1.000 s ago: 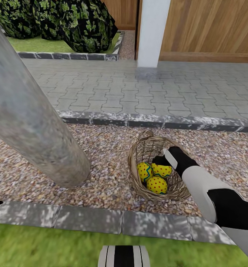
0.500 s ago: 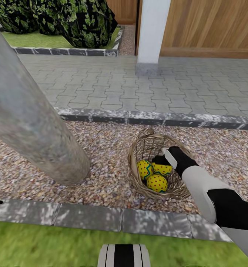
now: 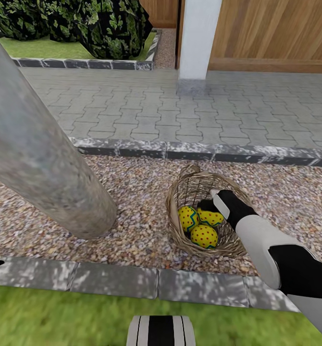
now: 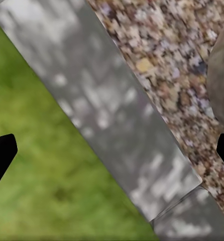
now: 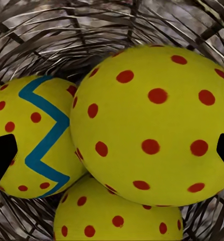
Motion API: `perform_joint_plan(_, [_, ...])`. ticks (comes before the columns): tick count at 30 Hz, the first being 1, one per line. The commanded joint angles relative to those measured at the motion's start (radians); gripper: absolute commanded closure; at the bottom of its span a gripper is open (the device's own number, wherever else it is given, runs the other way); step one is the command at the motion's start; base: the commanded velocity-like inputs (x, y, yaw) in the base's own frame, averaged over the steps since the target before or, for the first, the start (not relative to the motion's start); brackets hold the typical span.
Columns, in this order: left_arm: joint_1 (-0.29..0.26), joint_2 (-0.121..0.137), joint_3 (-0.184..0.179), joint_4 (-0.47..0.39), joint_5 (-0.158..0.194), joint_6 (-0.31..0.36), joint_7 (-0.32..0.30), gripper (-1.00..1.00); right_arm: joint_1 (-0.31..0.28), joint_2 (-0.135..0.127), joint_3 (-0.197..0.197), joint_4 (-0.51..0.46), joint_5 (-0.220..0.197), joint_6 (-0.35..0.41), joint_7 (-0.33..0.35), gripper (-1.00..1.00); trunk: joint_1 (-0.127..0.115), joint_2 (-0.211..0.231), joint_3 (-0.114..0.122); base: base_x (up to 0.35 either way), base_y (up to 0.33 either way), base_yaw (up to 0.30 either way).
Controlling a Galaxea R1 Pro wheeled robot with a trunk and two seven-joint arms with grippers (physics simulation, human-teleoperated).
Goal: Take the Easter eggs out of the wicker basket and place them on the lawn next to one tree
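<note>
A strip of pebble gravel (image 3: 132, 192) ran between grey block paving (image 3: 180, 115) and a grey stone kerb (image 3: 113, 283), with short green lawn (image 3: 60, 322) on the near side and a brown slatted wooden fence (image 3: 276, 33) behind a white post (image 3: 197, 38). No writing or labels could be read anywhere. A thick mottled-grey tree trunk (image 3: 41, 158) rose from the gravel, and near it on the same gravel sat the round brown wicker basket (image 3: 180, 202) holding three yellow Easter eggs with red dots (image 3: 204, 236), one showing a blue zigzag band (image 5: 41, 135). The right claw (image 3: 210, 207) reached into the basket, its black tips spread wide on either side of the largest egg (image 5: 152, 125), not clearly touching it. The left claw (image 4: 112, 150) hung over the kerb at the grass edge, its tips far apart and holding nothing.
</note>
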Motion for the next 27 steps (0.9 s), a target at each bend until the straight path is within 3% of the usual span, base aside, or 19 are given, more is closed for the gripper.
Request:
perform_joint_plan(1, [-0.001, 0.0, 0.003, 0.0, -0.009, 0.004, -0.01, -1.0, 0.0, -0.001, 0.008, -0.002, -0.01, -0.001, -0.007, -1.0, 0.0, 0.0, -0.001, 0.0, 0.0, 0.0])
perform_joint_plan(10, [-0.001, 0.0, 0.003, 0.0, -0.009, 0.004, -0.01, -1.0, 0.001, -0.005, 0.008, -0.002, -0.01, -0.037, -0.008, -1.0, 0.0, 0.0, -0.001, 0.0, 0.0, 0.0])
perform_joint_plan(15, [-0.001, 0.0, 0.003, 0.0, -0.009, 0.004, -0.01, -1.0, 0.001, -0.008, 0.008, -0.002, -0.011, -0.044, -0.009, -1.0, 0.002, -0.001, -0.02, 0.0, 0.0, 0.0])
perform_joint_plan(19, [-0.001, 0.0, 0.003, 0.0, -0.009, 0.004, -0.01, -1.0, 0.001, -0.01, 0.008, -0.001, -0.012, -0.044, -0.01, -1.0, 0.002, -0.001, -0.02, 0.0, 0.0, 0.0])
perform_joint_plan(27, [-0.001, 0.0, 0.003, 0.0, -0.009, 0.004, -0.01, -1.0, 0.001, -0.009, 0.007, -0.002, -0.013, -0.045, -0.077, -1.0, 0.004, -0.002, -0.035, 0.0, 0.0, 0.0])
